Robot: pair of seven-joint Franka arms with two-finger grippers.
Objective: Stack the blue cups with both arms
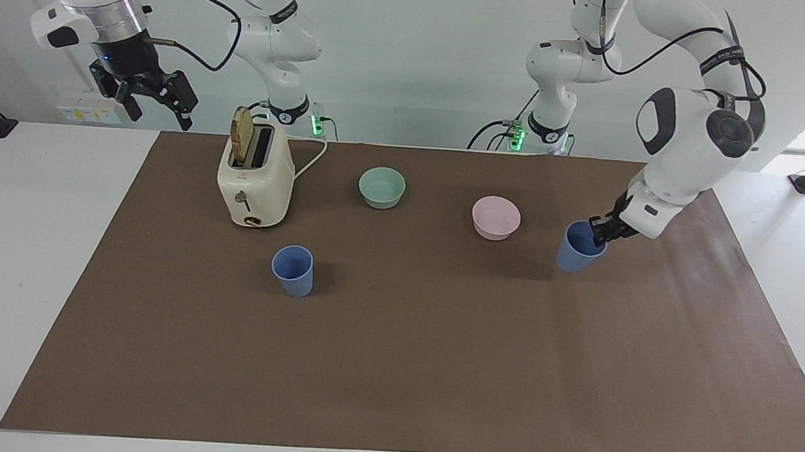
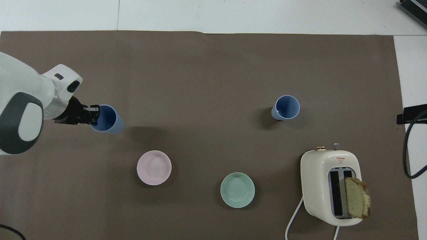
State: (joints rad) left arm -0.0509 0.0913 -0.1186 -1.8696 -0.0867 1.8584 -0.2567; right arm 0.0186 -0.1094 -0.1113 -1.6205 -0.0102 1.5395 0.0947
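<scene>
Brown bench: left tool [image 1: 599, 232] clamps a tilted blue cup [image 1: 576, 248], lifted; right tool [image 1: 146, 95] gapes at ten o'clock.

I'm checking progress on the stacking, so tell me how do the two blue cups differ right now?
The cup toward the left arm's end is pinched at its rim by the left pincer, lifted and tilted; the cup near the toaster stands upright on the brown mat, untouched. The held cup is beside the pink bowl; the free cup stands farther from the robots than the toaster. Both are the same periwinkle blue, tapered, handleless and empty.
</scene>
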